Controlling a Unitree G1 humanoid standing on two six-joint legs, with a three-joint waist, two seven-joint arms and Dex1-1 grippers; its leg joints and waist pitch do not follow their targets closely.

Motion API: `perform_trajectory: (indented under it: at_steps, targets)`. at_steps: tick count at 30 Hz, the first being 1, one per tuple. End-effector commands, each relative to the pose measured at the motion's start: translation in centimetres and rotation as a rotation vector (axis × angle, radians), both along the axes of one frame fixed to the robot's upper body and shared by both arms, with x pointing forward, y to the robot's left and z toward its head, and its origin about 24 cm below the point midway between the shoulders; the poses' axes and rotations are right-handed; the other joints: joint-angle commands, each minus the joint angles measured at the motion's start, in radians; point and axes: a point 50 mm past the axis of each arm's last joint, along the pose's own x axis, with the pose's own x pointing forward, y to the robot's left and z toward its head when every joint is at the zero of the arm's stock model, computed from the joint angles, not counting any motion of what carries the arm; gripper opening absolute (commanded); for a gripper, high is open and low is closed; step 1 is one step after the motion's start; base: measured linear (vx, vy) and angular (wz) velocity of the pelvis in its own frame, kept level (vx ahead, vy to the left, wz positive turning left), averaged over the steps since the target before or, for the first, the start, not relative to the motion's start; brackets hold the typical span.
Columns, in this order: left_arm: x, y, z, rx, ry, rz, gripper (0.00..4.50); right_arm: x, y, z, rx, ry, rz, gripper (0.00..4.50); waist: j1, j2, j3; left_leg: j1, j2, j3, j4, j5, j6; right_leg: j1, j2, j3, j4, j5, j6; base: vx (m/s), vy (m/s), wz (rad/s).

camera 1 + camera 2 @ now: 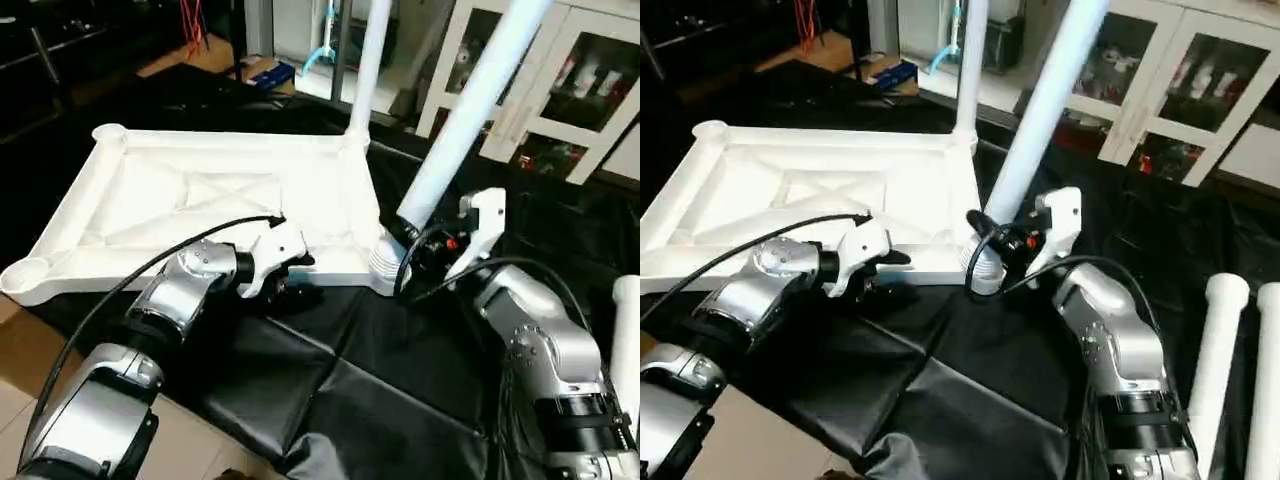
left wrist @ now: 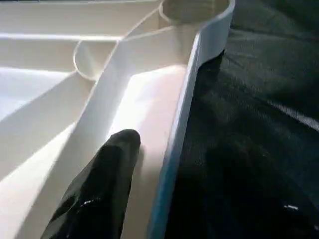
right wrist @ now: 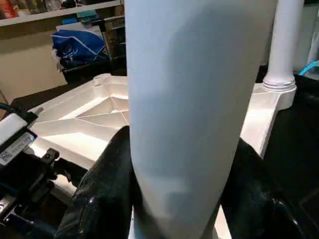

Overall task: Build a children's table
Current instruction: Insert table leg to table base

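While the upturned tabletop (image 1: 200, 200) lies on the black-draped surface (image 1: 340, 370), the left gripper (image 1: 285, 262) rests part-open at its near rim – the right gripper (image 1: 1002, 243) clamps a tilted leg (image 1: 470, 110) before the glass-door cabinet (image 1: 570, 80).

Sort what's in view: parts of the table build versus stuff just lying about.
Job:
- tabletop, upside down
- standing leg in far corner
- tilted leg in right gripper
- spare legs

Lying about:
- glass-door cabinet
- blue bag
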Motion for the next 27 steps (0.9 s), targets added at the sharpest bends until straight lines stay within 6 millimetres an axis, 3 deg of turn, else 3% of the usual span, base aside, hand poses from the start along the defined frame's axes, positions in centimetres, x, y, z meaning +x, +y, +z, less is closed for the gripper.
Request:
perform_trajectory:
  at_steps: [1, 8, 14, 18, 21, 27]
  targets:
    - [0.3, -0.6, 0.5, -0.001, 0.006, -0.045, 2.89, 0.4, -0.3, 0.6, -0.026, -0.016, 0.01, 1.84, -0.005, 0.016, -0.077, 0.028, 0.045, -0.017, -0.073, -0.189, 0.02, 0.052, -0.043, 0.034, -0.059, -0.078, -0.264, 0.0, 0.0, 0.0]
    - [0.8, -0.9, 0.5, 0.068, 0.015, -0.06, 2.33, 1.1, -0.2, 0.9, -0.07, -0.036, 0.019, 1.84, -0.008, 0.017, -0.076, 0.028, 0.044, -0.019, -0.073, -0.216, 0.005, 0.052, -0.044, 0.034, -0.062, -0.105, -0.261, 0.0, 0.0, 0.0]
    - [1.2, -1.9, 0.6, 0.118, 0.008, -0.091, 1.86, 1.3, -0.7, 0.8, -0.102, -0.036, 0.013, 1.84, -0.006, 0.02, -0.081, 0.027, 0.043, -0.018, -0.069, -0.17, 0.032, 0.058, -0.044, 0.033, -0.056, -0.021, -0.284, 0.0, 0.0, 0.0]
    - [1.4, -2.4, 0.5, 0.14, 0.015, -0.111, 1.54, 1.5, -0.7, 0.8, -0.106, -0.041, 0.009, 1.84, -0.005, 0.027, -0.08, 0.028, 0.043, -0.019, -0.069, -0.186, 0.032, 0.058, -0.044, 0.032, -0.057, -0.024, -0.294, 0.0, 0.0, 0.0]
    - [1.4, -2.5, 0.4, 0.154, 0.017, -0.112, 1.27, 1.5, -0.7, 0.9, -0.108, -0.046, 0.008, 1.84, -0.004, 0.024, -0.08, 0.027, 0.043, -0.019, -0.068, -0.198, 0.036, 0.061, -0.047, 0.033, -0.06, -0.048, -0.295, 0.0, 0.0, 0.0]
    - [1.7, -2.5, 0.3, 0.141, 0.046, -0.07, 0.82, 1.2, -0.7, 0.4, -0.129, -0.039, 0.021, 1.84, -0.003, 0.03, -0.08, 0.024, 0.042, -0.019, -0.066, -0.175, 0.056, 0.061, -0.047, 0.031, -0.061, -0.06, -0.296, 0.0, 0.0, 0.0]
